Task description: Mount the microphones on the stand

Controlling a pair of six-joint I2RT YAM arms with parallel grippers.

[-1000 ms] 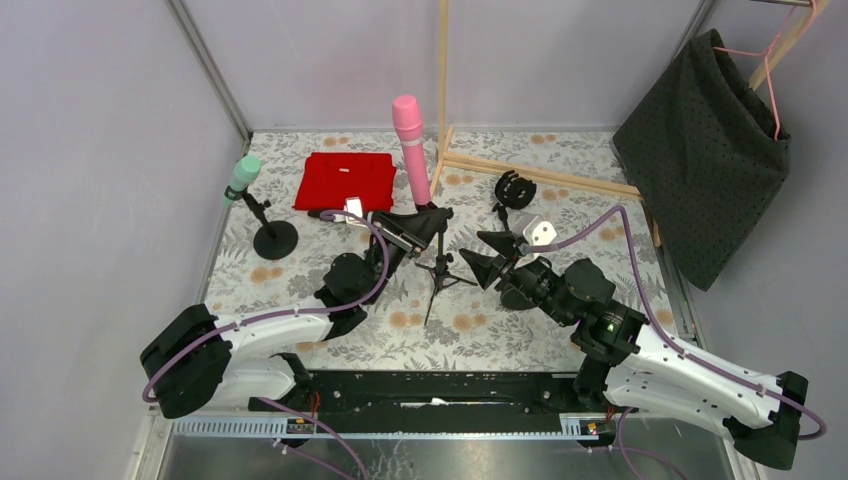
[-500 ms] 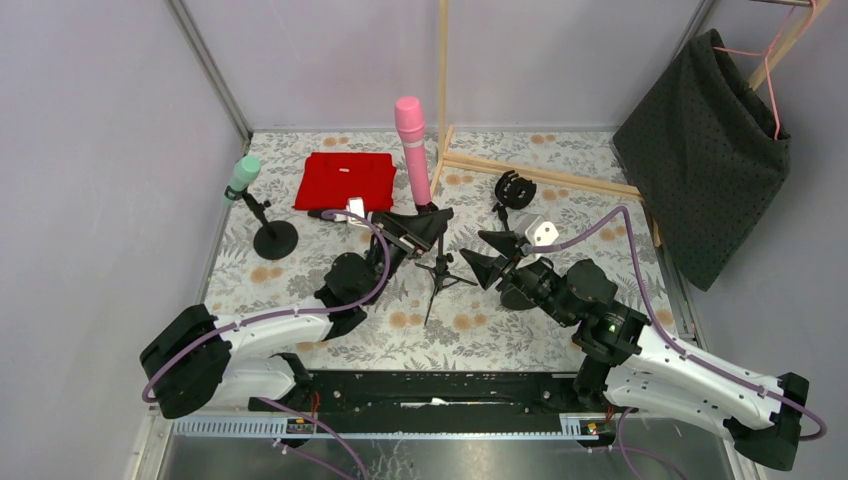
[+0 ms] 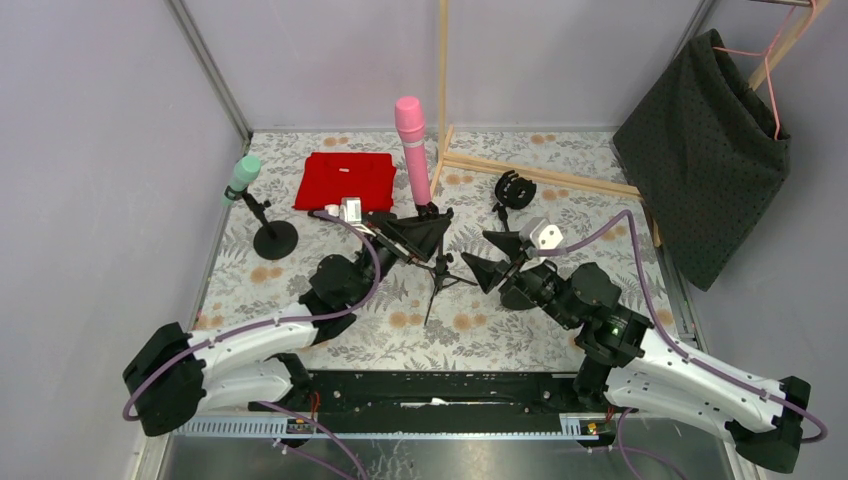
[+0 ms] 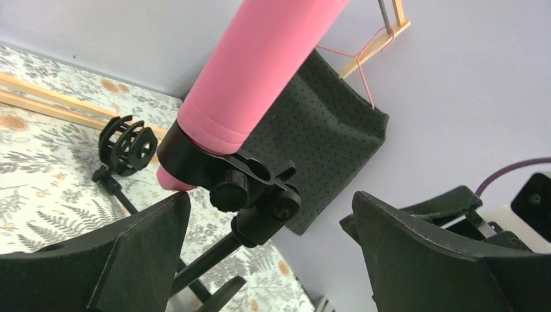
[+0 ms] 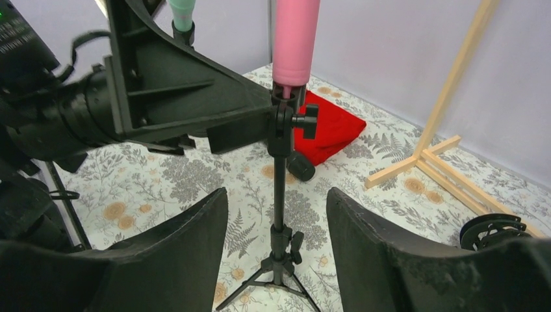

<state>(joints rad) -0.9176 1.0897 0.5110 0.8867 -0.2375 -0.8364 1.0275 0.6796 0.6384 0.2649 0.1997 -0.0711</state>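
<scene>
Pink microphone (image 3: 411, 150) sits upright — clipped in tripod stand (image 5: 279, 188).

overhead wide, wrists close, sharing pink microphone (image 3: 411, 150)

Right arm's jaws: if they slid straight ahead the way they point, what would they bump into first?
Probably the upright pole of the slim black tripod stand, centred between the jaws in the right wrist view, under the pink stick microphone it holds. Depth is hard to judge.
</scene>
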